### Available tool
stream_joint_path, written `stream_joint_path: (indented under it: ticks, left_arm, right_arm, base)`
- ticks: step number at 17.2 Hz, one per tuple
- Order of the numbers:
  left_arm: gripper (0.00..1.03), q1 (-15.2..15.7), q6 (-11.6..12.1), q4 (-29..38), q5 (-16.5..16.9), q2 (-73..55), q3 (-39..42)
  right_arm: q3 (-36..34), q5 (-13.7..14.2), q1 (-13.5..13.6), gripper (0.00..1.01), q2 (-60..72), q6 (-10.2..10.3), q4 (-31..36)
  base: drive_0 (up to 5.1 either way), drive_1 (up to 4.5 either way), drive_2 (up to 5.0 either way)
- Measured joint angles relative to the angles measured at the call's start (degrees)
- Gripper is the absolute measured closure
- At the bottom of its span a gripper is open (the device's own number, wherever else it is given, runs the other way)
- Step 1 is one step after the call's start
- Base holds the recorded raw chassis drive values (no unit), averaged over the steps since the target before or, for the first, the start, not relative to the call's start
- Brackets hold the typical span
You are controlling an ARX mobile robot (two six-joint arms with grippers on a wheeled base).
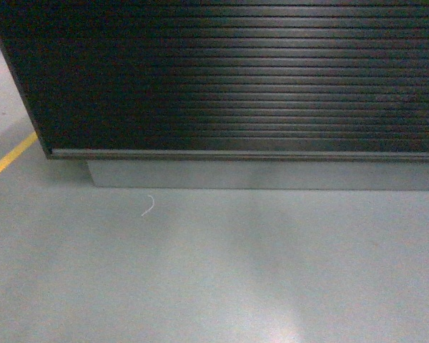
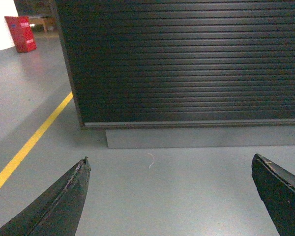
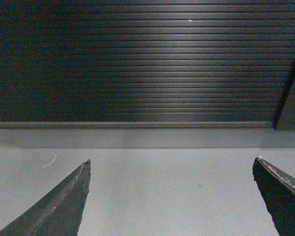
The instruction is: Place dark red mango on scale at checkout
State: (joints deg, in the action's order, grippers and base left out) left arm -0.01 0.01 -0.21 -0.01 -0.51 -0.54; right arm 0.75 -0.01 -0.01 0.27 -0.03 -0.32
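Note:
The checkout fills the head view as a black, horizontally ribbed front panel on a grey base. Its top is out of view, so the scale and the dark red mango are out of view. My left gripper is open, its two dark fingers spread wide over bare grey floor, facing the checkout's left corner. My right gripper is also open with nothing between its fingers, facing the ribbed panel. Neither gripper appears in the head view.
A yellow floor line runs past the counter's left side; the same yellow floor line shows in the left wrist view. A small white scrap lies on the grey floor near the base. A red crate stands far back left.

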Motion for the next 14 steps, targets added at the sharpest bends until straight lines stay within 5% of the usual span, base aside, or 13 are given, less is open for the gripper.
stream_joint_path:
  ticks: [14]
  left_arm:
    - [0.05, 0.0, 0.0, 0.0, 0.0, 0.0, 0.0]
  right_arm:
    - [0.0, 0.0, 0.0, 0.03, 0.0, 0.0, 0.2]
  base:
    - [-0.1, 3.38, -3.5]
